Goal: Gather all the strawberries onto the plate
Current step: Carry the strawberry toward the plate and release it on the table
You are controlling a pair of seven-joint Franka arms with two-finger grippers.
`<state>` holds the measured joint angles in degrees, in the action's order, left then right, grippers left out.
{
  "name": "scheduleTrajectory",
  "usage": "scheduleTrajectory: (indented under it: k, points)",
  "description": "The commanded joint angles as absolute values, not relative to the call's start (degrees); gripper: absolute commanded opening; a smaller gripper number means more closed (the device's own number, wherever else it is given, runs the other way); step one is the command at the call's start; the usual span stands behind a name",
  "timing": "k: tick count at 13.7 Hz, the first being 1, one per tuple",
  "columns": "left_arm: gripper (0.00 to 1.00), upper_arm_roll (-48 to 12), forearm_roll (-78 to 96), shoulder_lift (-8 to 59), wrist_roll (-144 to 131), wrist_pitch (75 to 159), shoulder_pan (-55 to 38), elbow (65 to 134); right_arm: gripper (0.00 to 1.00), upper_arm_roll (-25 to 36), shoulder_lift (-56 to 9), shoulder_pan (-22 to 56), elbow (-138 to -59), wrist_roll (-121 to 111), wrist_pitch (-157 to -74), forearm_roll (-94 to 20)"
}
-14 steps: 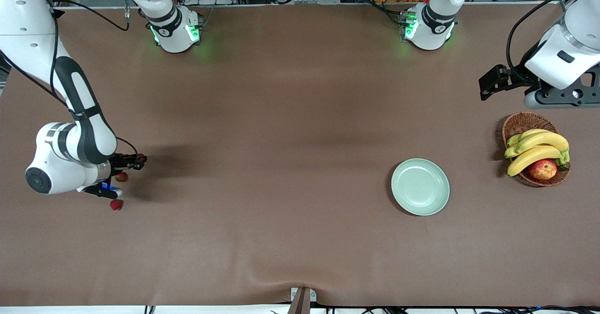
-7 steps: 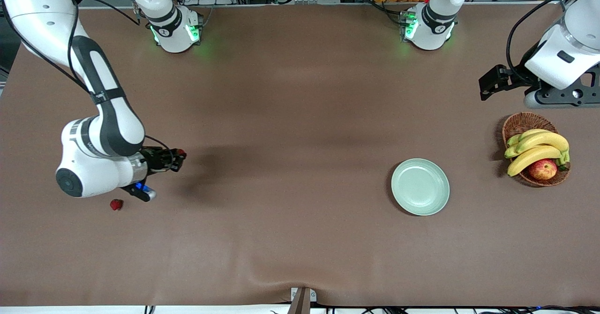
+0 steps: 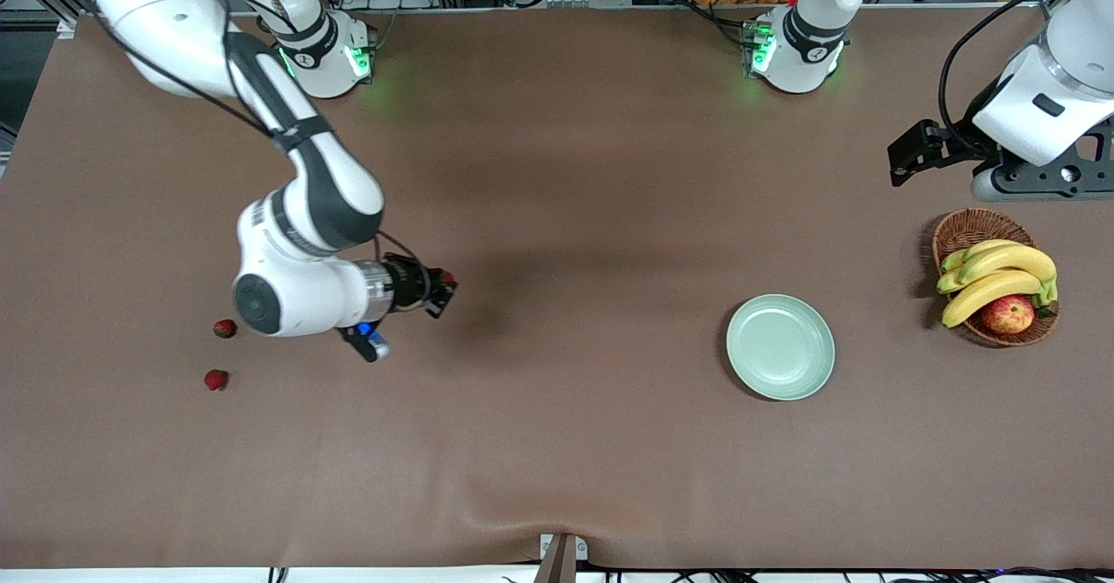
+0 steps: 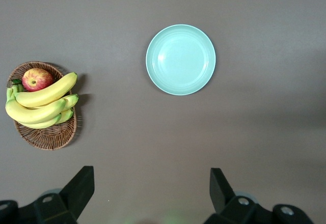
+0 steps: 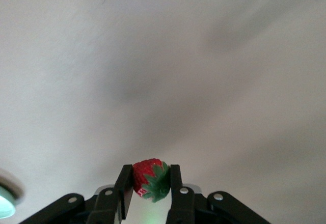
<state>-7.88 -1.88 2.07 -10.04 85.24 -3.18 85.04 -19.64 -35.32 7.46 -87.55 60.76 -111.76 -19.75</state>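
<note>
Table: brown cloth (image 3: 557, 444), cable clutter along the robots' edge.
Front view, right gripper (image 3: 442, 291): in the air over bare cloth well short of the plate (image 3: 780, 347), pinched shut on one strawberry (image 3: 448, 280).
Front view, loose berries: two; strawberry (image 3: 224, 328) and strawberry (image 3: 215, 379), both well apart from the plate toward the right arm's end.
Front view, left gripper (image 3: 905, 161): waits near the basket (image 3: 966, 228).
Left wrist view: fingers (image 4: 79, 188) spread wide, empty; plate (image 4: 181, 59) empty; basket (image 4: 48, 137) holds bananas (image 4: 41, 104) and one apple (image 4: 36, 79).
Right wrist view: strawberry (image 5: 150, 179) clamped at its sides, leaves outward.
Handling: likely light and small; grip the red body across its middle, gently.
Count: three strawberries, one plate.
</note>
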Motion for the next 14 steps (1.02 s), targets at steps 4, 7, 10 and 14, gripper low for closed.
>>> scheduleTrajectory:
  k: [4,7,10,14]
  points:
    - [1.0,-7.7,-2.1,1.8,-9.3,85.0,-3.3,85.0,0.0,-19.2,-38.8,19.5,-82.8,81.7,-126.3,-21.4]
    - [1.0,-7.6,-2.2,3.0,-9.7,85.0,-3.2,85.1,0.0,-19.0,-40.1,24.1,-82.3,88.7,-130.9,-21.2]
    - [1.0,-7.5,-2.2,3.0,-9.8,85.0,-3.1,85.1,0.0,-18.5,-44.4,27.3,-82.4,88.3,-135.7,-20.1]
    - [1.0,-7.5,-2.2,3.0,-9.8,85.0,-2.9,85.1,0.08,-15.2,-47.9,31.8,-82.2,88.7,-138.3,-19.1]
